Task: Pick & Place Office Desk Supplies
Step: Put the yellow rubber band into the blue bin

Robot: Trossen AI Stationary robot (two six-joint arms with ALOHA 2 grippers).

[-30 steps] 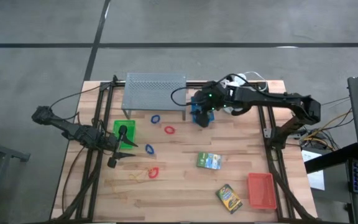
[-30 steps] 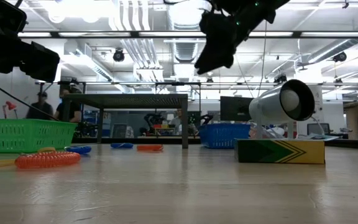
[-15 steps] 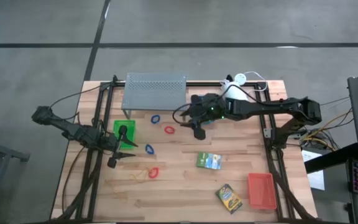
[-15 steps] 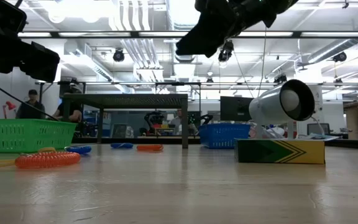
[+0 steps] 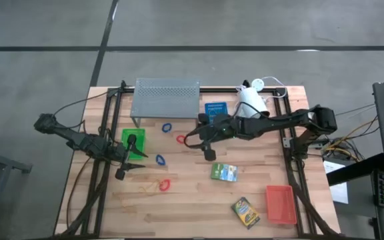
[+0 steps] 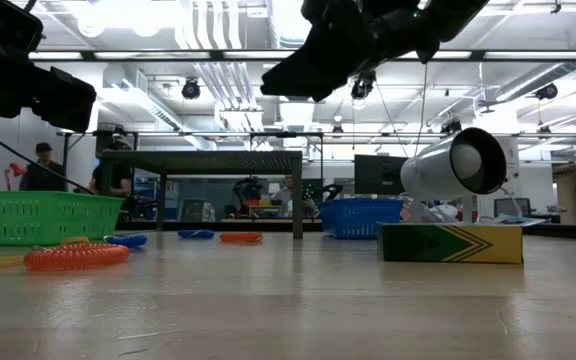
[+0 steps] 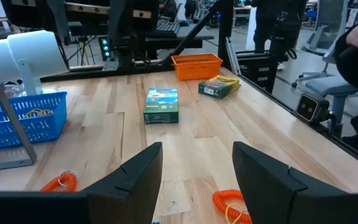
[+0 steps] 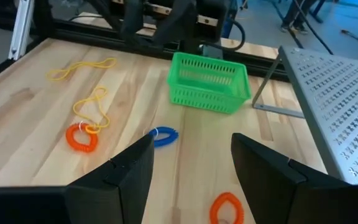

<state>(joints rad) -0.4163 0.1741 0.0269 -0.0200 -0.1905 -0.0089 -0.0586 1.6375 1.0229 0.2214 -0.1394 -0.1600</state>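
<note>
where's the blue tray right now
In the high view the blue tray sits toward the table's far edge, between the grey perforated shelf and the white lamp, just beyond the right gripper.

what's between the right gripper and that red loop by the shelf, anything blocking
Nothing visible. The right gripper, open and empty, hangs above the table with only bare wood between it and the red loop. The grey shelf stands off to one side.

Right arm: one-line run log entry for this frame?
right gripper: open, empty, above table near red loop | left gripper: open, idle by green tray
</note>
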